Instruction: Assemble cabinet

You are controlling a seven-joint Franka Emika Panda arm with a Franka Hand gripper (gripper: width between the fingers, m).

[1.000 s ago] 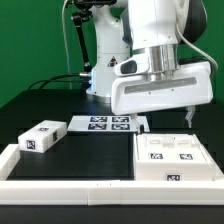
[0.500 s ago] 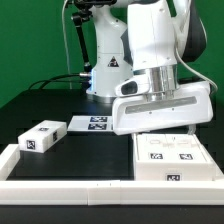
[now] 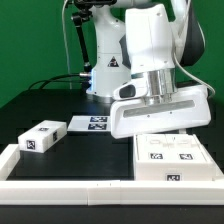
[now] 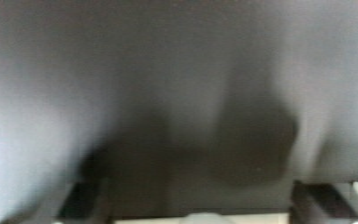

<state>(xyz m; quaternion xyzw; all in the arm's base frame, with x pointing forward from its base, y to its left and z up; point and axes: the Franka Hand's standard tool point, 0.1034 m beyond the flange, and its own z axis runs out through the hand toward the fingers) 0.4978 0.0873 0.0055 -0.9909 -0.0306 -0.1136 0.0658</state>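
Observation:
The cabinet's white open box body (image 3: 176, 156) lies at the exterior view's right with tags on its top face. A smaller white block (image 3: 42, 137) with tags lies at the left. My gripper (image 3: 163, 131) hangs low over the body's far edge, and its fingertips are hidden behind the white box body. The wrist view is blurred and dark. In it two dark fingers (image 4: 83, 198) stand far apart with nothing sharp between them, and my gripper (image 4: 202, 205) looks open. A small white patch shows at that frame's edge.
The marker board (image 3: 98, 123) lies flat behind the small block, partly covered by the hand. Low white border rails (image 3: 70, 188) run along the front and left. The arm's base (image 3: 105, 70) and cables stand at the back.
The hand has moved straight down in the exterior view, to just over the body's far edge. The finger seen earlier is now hidden.

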